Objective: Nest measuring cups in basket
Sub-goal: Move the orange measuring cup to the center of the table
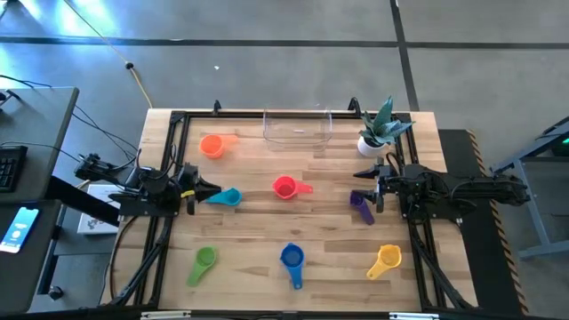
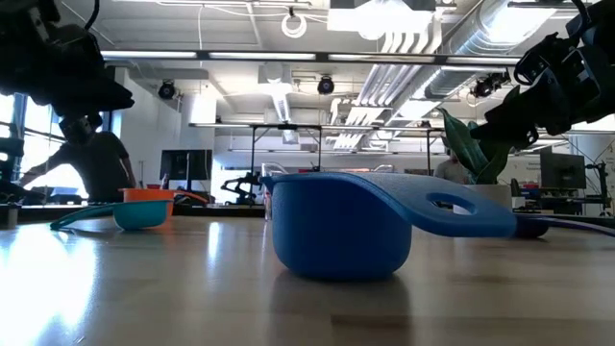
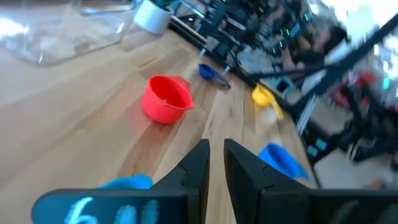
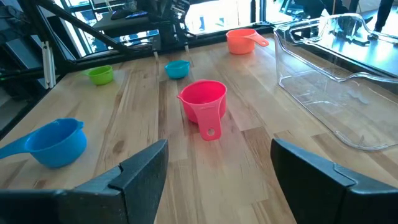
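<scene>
Basket [image 1: 298, 129]: clear bin at the table's 12 o'clock edge, long axis left–right, empty; its see-through walls are faint from above, plainer in the right wrist view [image 4: 336, 81], and it cannot be made out in the low view. Orange cup [image 1: 212, 146]: at 10 o'clock, handle toward the basket. Red cup [image 1: 284, 187]: table centre, handle toward 3 o'clock; upright in both wrist views [image 3: 165, 99] [image 4: 205, 99]. Teal cup [image 1: 228, 197]: at 9 o'clock, just beside the left gripper [image 1: 206, 191], handle toward it; whether they touch cannot be told, and in the left wrist view the cup is mostly hidden under the fingers. Purple cup [image 1: 361, 204]: at 3 o'clock, partly hidden under the right gripper [image 1: 380, 184], long axis running toward 5 o'clock; contact cannot be told. Green cup [image 1: 204, 260]: at 7 o'clock, handle toward the near edge. Blue cup [image 1: 292, 259]: at 6 o'clock, handle toward the near edge; it fills the low view [image 2: 341, 226], hiding the middle of the table. Yellow cup [image 1: 388, 259]: at 5 o'clock, handle toward 7 o'clock. Potted plant [image 1: 377, 132]: at 1 o'clock, beside the basket. Left gripper: fingers [image 3: 198, 163] nearly closed with a thin gap, nothing between them. Right gripper: fingers [image 4: 146, 165] spread wide, empty, facing the red cup.
</scene>
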Robot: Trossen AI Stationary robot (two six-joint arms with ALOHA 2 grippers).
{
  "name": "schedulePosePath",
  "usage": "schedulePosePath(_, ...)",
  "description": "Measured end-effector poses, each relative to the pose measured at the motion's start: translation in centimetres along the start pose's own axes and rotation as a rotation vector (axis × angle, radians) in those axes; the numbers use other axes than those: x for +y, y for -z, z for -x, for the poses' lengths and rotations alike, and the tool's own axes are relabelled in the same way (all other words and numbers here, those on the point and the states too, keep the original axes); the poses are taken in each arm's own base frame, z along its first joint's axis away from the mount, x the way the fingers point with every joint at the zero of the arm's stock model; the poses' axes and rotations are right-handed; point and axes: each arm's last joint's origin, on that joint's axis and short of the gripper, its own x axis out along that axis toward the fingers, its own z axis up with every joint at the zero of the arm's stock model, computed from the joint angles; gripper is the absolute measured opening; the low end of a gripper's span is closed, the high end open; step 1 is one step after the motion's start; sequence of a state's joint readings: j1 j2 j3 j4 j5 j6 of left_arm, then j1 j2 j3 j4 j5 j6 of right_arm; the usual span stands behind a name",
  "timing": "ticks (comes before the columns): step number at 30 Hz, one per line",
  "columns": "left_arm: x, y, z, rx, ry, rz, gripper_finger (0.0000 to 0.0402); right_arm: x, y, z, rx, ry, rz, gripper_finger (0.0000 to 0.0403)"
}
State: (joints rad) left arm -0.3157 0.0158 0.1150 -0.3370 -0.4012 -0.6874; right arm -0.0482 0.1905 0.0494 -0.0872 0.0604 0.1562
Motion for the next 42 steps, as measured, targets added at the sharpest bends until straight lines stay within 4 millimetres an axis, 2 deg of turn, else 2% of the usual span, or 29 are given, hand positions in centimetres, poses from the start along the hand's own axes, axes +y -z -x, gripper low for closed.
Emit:
schedulePosePath(4,0.1,-0.1,0.0,-0.038,-0.043,0.108,0.0039,0.0,0.0,0.0,0.000,0.000,0.000,0.0275)
schedulePosePath(11,0.2,-0.4,0.0,-0.102,-0.087,0.131,0.0039,0.0,0.0,0.0,0.000,-0.001,0.000,0.0275)
schedulePosePath(19,-0.6,-2.2,0.3,-0.344,-0.097,0.154,0.0039,0.0,0.0,0.0,0.000,0.000,0.000,0.0275)
schedulePosePath(25,-1.5,-4.3,1.2,-0.549,-0.097,0.059,0.0039,0.0,0.0,0.0,0.000,0.000,0.000,0.0275)
schedulePosePath(29,-2.6,-6.5,2.5,-0.606,-0.142,-0.051,0.0039,0.0,0.0,0.0,0.000,-0.001,0.000,0.0275)
schedulePosePath(36,-5.0,-10.9,4.1,-0.577,-0.325,-0.292,0.0039,0.0,0.0,0.0,0.000,0.000,0.000,0.0275)
schedulePosePath(42,-7.2,-13.4,3.6,-0.488,-0.445,-0.401,0.0039,0.0,0.0,0.0,0.000,0.000,0.000,0.0275)
